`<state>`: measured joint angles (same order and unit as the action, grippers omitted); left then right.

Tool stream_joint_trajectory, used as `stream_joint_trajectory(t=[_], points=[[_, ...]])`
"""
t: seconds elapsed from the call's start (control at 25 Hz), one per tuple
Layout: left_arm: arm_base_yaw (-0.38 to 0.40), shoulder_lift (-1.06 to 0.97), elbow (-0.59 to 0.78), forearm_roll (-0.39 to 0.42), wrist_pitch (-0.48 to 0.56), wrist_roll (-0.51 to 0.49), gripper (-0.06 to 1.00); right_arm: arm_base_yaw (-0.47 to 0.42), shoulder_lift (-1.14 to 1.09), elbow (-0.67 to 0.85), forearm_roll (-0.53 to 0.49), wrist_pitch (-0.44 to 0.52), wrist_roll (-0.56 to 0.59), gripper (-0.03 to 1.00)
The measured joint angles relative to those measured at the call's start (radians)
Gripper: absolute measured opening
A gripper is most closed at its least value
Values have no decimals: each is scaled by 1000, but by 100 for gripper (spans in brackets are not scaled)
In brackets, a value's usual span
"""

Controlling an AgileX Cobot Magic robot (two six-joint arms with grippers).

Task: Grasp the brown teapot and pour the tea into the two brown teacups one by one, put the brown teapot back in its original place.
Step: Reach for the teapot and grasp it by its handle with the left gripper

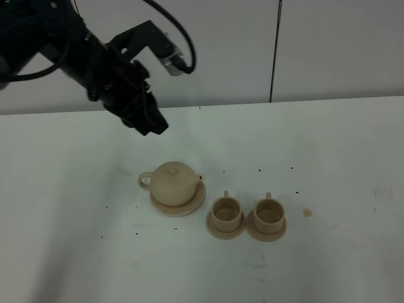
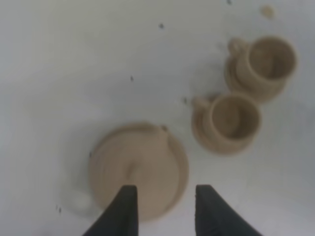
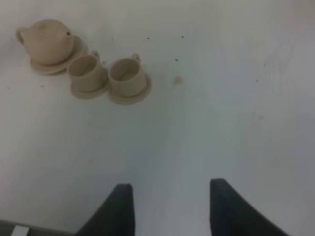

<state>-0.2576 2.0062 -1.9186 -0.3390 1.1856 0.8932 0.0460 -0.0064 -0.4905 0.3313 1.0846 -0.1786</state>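
Note:
The brown teapot (image 1: 172, 182) sits upright on its wide saucer (image 1: 194, 204), left of the two brown teacups (image 1: 226, 213) (image 1: 269, 213), each on a small saucer. My left gripper (image 1: 151, 123) hangs in the air above and behind the teapot, open and holding nothing. Its wrist view looks down on the teapot (image 2: 138, 167) between the dark fingertips (image 2: 125, 206), with both cups (image 2: 231, 118) (image 2: 268, 61) beyond. My right gripper (image 3: 170, 204) is open and empty, well away from the teapot (image 3: 47, 40) and cups (image 3: 86, 71) (image 3: 125, 73). It does not show in the exterior view.
A white table (image 1: 328, 164) with small dark specks carries everything. A small tan stain (image 1: 307, 212) lies just right of the right cup. A pale wall with a dark vertical seam (image 1: 274, 57) stands behind the table.

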Motion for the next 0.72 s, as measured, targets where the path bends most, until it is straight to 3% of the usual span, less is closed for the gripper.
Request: stream_joint_trajectory(t=[0.12, 0.28, 0.44, 0.72], points=[[48, 0, 0, 0, 2, 41, 35, 0, 0, 0, 0, 0, 0, 35], [89, 0, 0, -11, 2, -12, 35, 0, 0, 0, 0, 0, 0, 35], [68, 0, 0, -13, 2, -6, 35, 0, 0, 0, 1, 0, 0, 35], [32, 0, 0, -6, 2, 96, 35, 0, 0, 0, 1, 0, 0, 35]])
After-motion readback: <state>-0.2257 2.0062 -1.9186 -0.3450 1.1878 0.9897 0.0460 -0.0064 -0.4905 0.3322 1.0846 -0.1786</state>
